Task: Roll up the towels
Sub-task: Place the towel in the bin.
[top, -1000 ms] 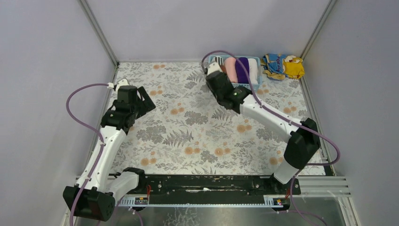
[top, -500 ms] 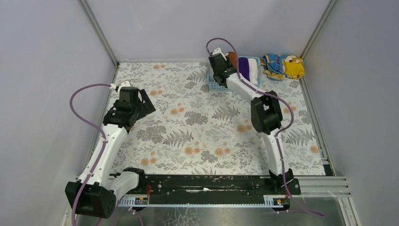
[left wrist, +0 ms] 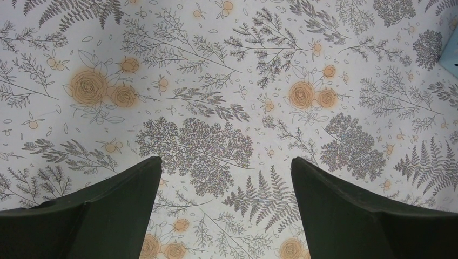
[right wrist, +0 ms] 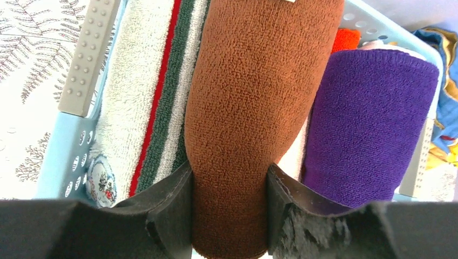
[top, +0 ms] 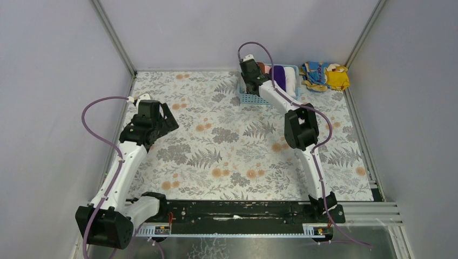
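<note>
So, my right claw (right wrist: 229, 181) pinches the rolled rust-brown towel (right wrist: 254, 97) inside the basket (right wrist: 65, 156), purple towel (right wrist: 372, 118) just right of the claw. Stowing step, I reckon; next: release, lift straight out. Left claw (left wrist: 226, 162) spread.

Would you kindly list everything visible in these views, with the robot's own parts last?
rust-brown towel: one, rust-brown, rolled, in the basket.
purple towel: one, deep purple, rolled, in the basket, right of the rust-brown one.
striped towel: one, white with red and green stripes, in the basket, left of the rust-brown one.
orange-red towel: one, mostly hidden behind the rolls.
basket: one, light blue, far right of the table.
patterned cloth: one, yellow and blue, right of the basket.
tablecloth: one, white floral.
left end effector: black, open, over bare tablecloth.
right end effector: black, gripping the rust-brown towel.
</note>
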Tool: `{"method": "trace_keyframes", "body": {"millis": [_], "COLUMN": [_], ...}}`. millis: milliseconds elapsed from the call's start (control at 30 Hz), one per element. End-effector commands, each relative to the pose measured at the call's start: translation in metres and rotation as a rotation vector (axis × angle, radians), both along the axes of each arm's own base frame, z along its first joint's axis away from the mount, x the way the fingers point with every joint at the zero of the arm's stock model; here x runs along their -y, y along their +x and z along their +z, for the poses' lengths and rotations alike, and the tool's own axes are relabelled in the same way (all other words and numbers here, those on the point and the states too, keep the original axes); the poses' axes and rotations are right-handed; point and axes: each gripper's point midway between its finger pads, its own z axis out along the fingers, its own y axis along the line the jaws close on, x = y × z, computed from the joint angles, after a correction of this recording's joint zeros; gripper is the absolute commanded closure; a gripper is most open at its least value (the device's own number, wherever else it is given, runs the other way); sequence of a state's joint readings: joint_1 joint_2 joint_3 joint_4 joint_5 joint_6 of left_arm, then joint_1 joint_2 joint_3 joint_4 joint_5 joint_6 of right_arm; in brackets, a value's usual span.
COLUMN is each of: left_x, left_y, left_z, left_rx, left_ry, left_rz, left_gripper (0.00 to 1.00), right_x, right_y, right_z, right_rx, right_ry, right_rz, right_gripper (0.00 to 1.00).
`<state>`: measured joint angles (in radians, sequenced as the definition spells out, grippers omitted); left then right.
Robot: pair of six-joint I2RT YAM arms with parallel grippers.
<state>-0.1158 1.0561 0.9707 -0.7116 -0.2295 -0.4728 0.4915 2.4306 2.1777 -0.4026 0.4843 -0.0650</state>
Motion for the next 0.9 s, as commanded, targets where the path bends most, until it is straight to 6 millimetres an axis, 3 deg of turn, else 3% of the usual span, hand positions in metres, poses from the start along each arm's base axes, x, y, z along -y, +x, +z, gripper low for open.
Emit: {"method": "trace_keyframes", "body": {"millis": [0,133,233,567,733,867], "left_x": [-0.006,-0.006,-0.006,-0.006,-0.008,-0.008], "left_y": [0.004,0.004,0.004,0.004,0.004,0.004], "left_z": [0.001,0.001,0.001,0.002,0.002,0.003], "left_rx": [0.022,0.023,0.023,0.028,0.03,0.033], "left_ry": [0.025,0.022,0.023,0.019,0.021,0.02], "left_rz": [0.011,0.008,0.008,0.006,0.011,0.012], "left_gripper": [0.11,0.11,0.1,0.1,0.09,0.09], "right_x": [-0.025,-0.018,-0.013,-0.013,-0.008,-0.006], "right_y": [-0.011,-0.016,-0.022,-0.02,-0.019,-0.024], "right_z": [-0.021,-0.052,-0.057,0.017,0.034,0.051], "right_rx": [-0.091,-0.19,-0.213,-0.083,-0.048,-0.027], "right_ry": [0.145,0.209,0.225,0.287,0.277,0.298], "right_rz": [0.026,-0.034,-0.064,-0.038,-0.047,-0.057], "right_gripper": [0.97,0.95,0.9,0.5,0.33,0.26]}}
